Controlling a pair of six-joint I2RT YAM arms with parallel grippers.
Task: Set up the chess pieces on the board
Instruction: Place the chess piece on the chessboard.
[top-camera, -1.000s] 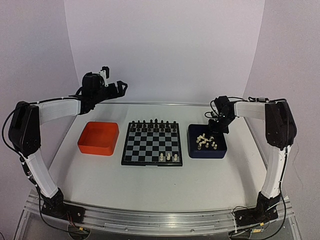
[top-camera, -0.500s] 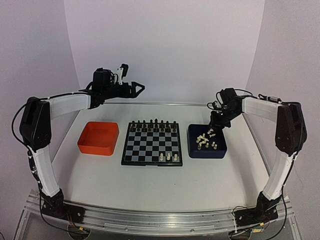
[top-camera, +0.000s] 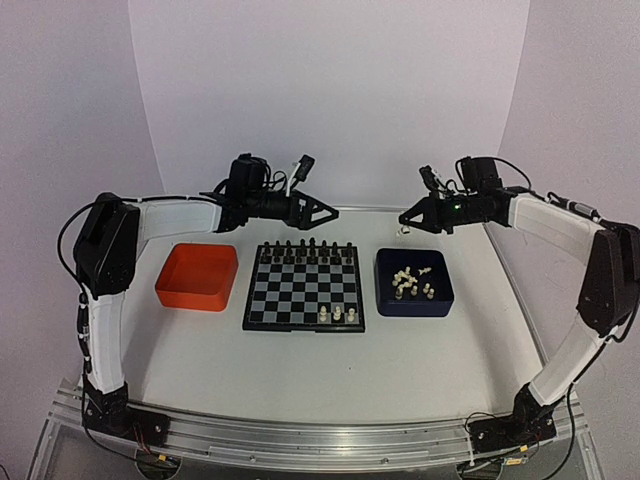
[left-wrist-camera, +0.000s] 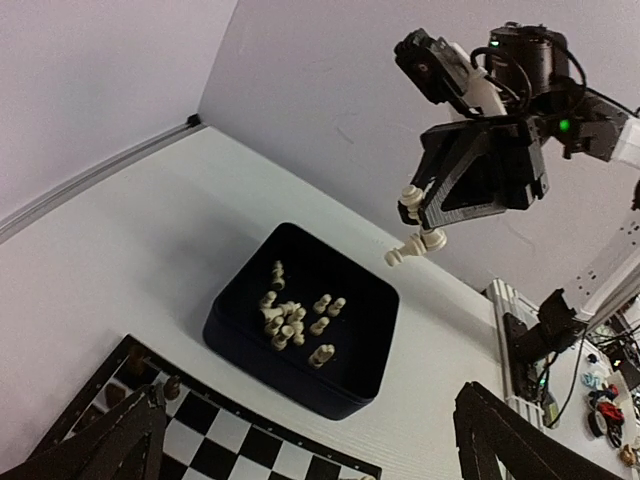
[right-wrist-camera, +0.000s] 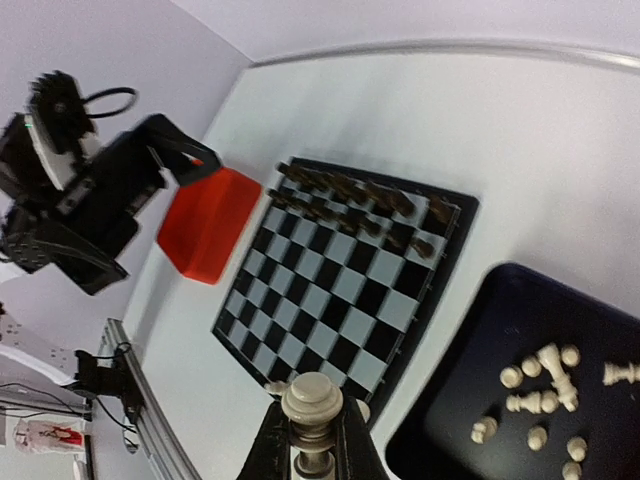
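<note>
The right claw (top-camera: 405, 220) is pressed together on one cream chessman (right-wrist-camera: 311, 402), gripped low on its body so the head stays free. It hangs high over the desk (top-camera: 200, 350), between the dark blue tray (top-camera: 415, 308) and the board (top-camera: 290, 295). I judge it is meant for the near rows, where three white men (top-camera: 337, 314) stand. The left claw (top-camera: 328, 212) is spread wide and empty above the board's far edge, probably coming to take the chessman from the right claw.

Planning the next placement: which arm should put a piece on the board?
Left, after the right hands it the piece. The right tool is shut on a white chess piece; the left tool is open and empty.
</note>
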